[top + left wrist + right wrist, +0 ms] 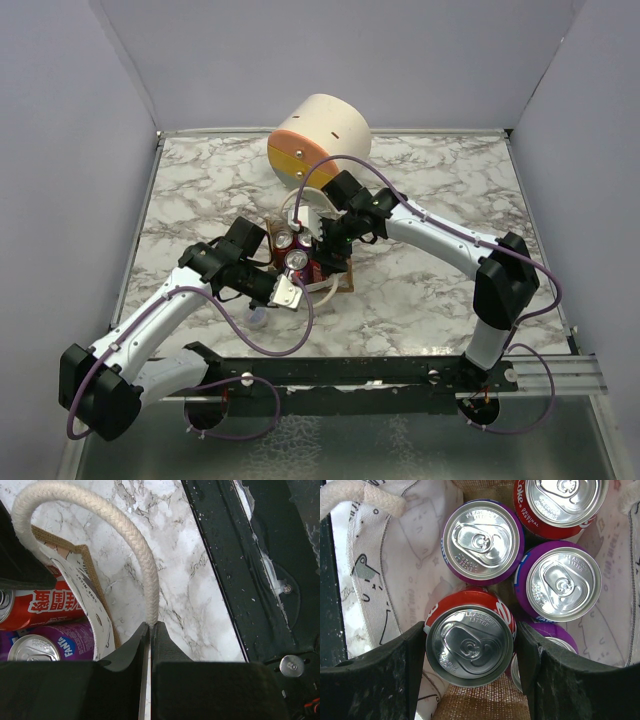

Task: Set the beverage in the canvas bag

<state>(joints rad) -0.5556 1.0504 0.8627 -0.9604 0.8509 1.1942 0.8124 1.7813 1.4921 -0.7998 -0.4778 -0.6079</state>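
— What stands at the back?

— A large cream cylinder (322, 135). Its flat face (287, 155) is orange above and yellow below, and it is turned toward the near left.

— And under it?

— A white marble tabletop (450, 180) veined in grey. The cylinder sits near its far edge, and plain lavender-grey walls (330, 60) rise behind and beside it.

— Anything opposite?

— A black rail (350, 370) runs along the table edge farthest from the cylinder, with a silver track (560, 375) at its right end. Well apart from the cylinder, toward that rail, lies a small pale object (258, 319). It is perhaps a cap, but too blurred to tell.
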